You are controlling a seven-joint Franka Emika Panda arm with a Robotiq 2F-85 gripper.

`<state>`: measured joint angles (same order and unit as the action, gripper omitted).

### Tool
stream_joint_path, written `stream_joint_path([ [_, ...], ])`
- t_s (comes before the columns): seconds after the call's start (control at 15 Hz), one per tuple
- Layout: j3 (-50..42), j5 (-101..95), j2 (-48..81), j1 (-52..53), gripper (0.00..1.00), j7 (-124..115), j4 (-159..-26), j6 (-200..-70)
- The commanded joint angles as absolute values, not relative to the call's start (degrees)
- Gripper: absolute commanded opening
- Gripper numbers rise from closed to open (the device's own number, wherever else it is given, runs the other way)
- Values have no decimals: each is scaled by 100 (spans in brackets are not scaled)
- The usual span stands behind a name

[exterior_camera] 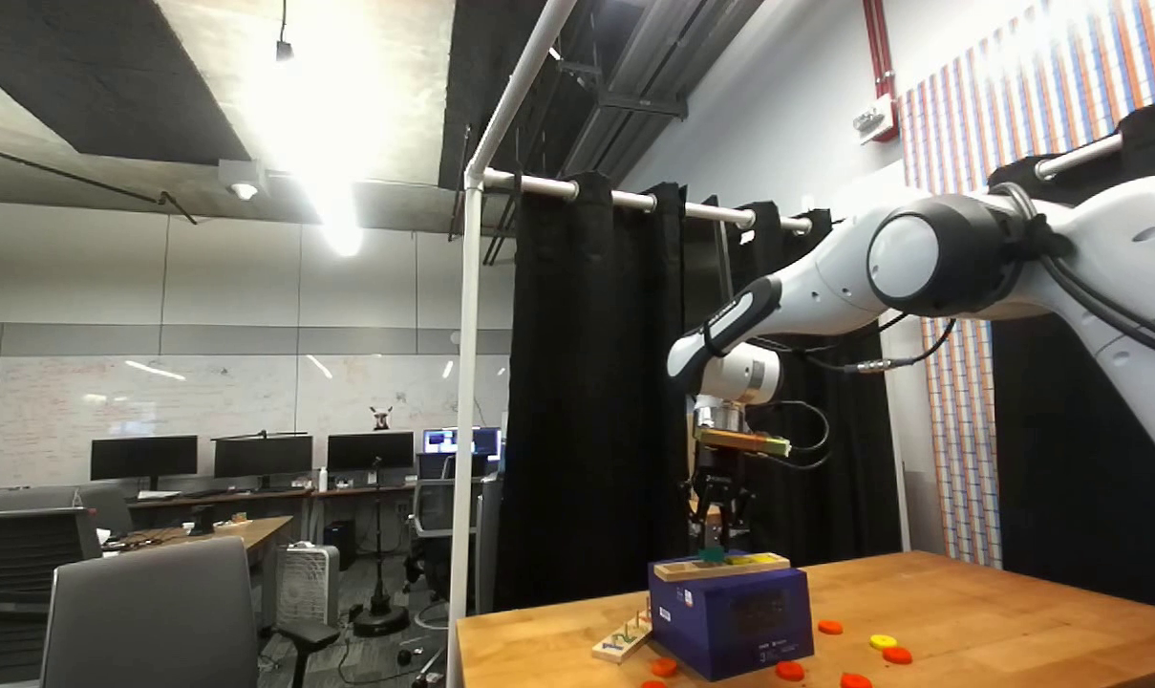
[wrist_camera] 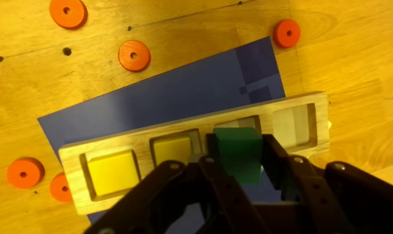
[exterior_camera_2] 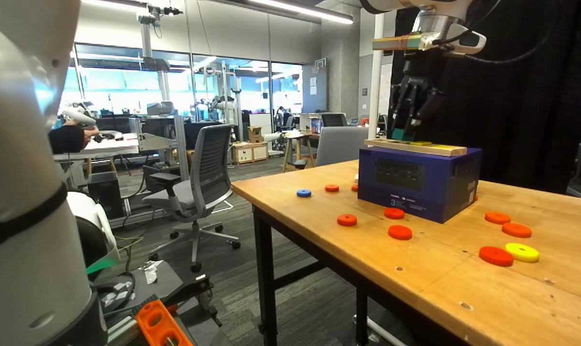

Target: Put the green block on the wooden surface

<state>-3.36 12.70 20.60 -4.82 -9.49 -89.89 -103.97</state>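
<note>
Tool [wrist_camera: 240,143] grips green block [wrist_camera: 238,154] above box [exterior_camera_2: 417,185] (marked "3").

Can read, in an exterior view, a white "3" [exterior_camera_2: 393,203] on the purple-blue box [exterior_camera_2: 417,185], below a dark panel [exterior_camera_2: 400,174] and close to the face's bottom edge. Can't make out the small print [exterior_camera_2: 401,197] above it, nor the lettering [exterior_camera_2: 415,80] on the gripper [exterior_camera_2: 403,132]. Can see handwriting [exterior_camera: 138,411] from near the left edge of the whiteboard [exterior_camera: 252,406], too faint for reading.

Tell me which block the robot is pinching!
The green block: it's the one held in the gripper. The two yellow blocks sit in the wooden tray ungripped.
</note>
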Motion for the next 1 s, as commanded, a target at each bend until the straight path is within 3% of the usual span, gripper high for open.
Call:
stream_joint_path([
  [0.0, -319, 1288, 2177, -486, 12, -958, -8697, -10199],
  [0.93, -288, 1327, 2121, -478, 12, -955, -8795, -10206],
])
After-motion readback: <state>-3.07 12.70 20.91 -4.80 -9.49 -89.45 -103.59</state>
